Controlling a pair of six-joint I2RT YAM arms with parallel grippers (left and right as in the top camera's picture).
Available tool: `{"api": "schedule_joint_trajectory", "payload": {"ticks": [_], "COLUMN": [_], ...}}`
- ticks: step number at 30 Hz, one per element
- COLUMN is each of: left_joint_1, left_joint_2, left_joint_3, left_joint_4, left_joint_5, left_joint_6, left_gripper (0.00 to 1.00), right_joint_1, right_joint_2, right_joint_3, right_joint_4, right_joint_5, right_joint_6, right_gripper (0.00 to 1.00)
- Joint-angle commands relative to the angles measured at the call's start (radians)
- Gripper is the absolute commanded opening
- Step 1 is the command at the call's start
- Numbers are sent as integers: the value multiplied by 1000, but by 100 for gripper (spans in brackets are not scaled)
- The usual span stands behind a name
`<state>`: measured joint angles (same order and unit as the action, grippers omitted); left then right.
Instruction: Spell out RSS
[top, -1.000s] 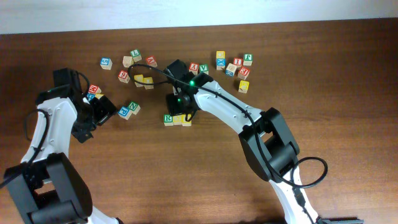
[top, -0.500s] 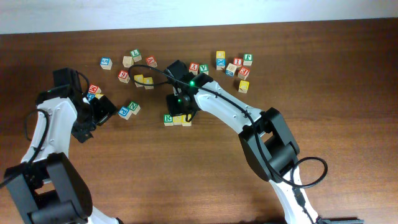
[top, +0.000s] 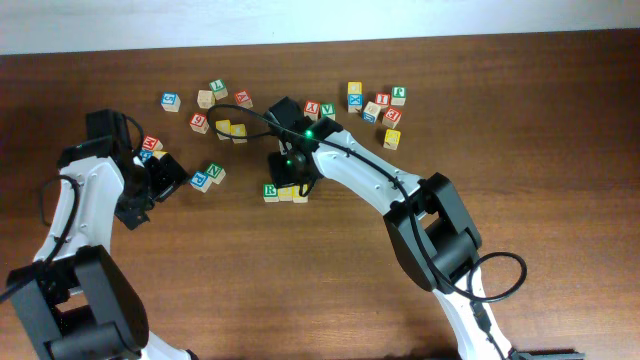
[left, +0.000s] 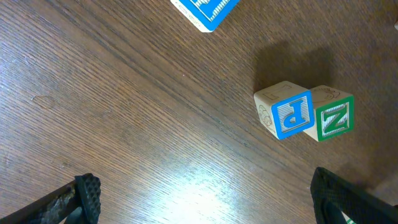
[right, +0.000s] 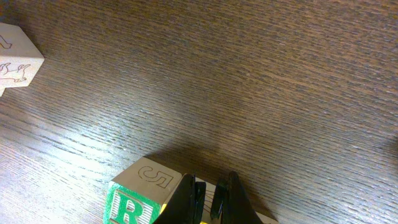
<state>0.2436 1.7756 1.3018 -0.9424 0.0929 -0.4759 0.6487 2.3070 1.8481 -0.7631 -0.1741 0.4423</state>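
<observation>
The green-lettered R cube (top: 270, 190) sits on the table with two yellow-faced cubes (top: 300, 196) in a row to its right; their letters cannot be read. My right gripper (top: 293, 181) is shut, its tips down over the yellow cube beside the R and hiding most of it. In the right wrist view the R cube (right: 134, 202) stands just left of the closed right gripper (right: 210, 202), with a 5 on a side face. My left gripper (top: 152, 192) is open wide at the left over bare wood, nothing between its fingers (left: 87, 196).
A blue P cube (left: 291, 115) and a green N cube (left: 333, 118) lie together to the right of the left gripper. Several loose cubes are scattered along the back (top: 222, 128) and back right (top: 378, 105). Three cubes (top: 152, 146) sit by the left arm.
</observation>
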Motion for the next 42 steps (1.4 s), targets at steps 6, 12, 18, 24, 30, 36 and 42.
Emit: {"api": "schedule_joint_trajectory", "payload": {"ticks": [6,12,18,24,30,36,42], "left_joint_1": [5,5,5,5,5,5,5], "left_joint_2": [-15,-15,-15,-15,-15,-15,-15], "left_joint_3": [11,11,11,11,11,11,11], "left_joint_4": [-2,-2,-2,-2,-2,-2,-2], "left_joint_5": [-4,-4,-4,-4,-4,-4,-5], "left_joint_6": [-2,-2,-2,-2,-2,-2,-2], "left_gripper": [99,99,99,99,99,99,99], "right_joint_1": [7,7,7,7,7,7,7], "right_joint_2": [7,7,7,7,7,7,7], "right_joint_3": [-11,-11,-11,-11,-11,-11,-11], "right_joint_4": [-6,-5,-6,-6,-6,-6,-6], "right_joint_5": [-2,-2,-10,-21,-22,-28,-37], "right_joint_6": [4,4,4,3,3,3,-16], "right_gripper": [4,4,4,4,4,4,4]}}
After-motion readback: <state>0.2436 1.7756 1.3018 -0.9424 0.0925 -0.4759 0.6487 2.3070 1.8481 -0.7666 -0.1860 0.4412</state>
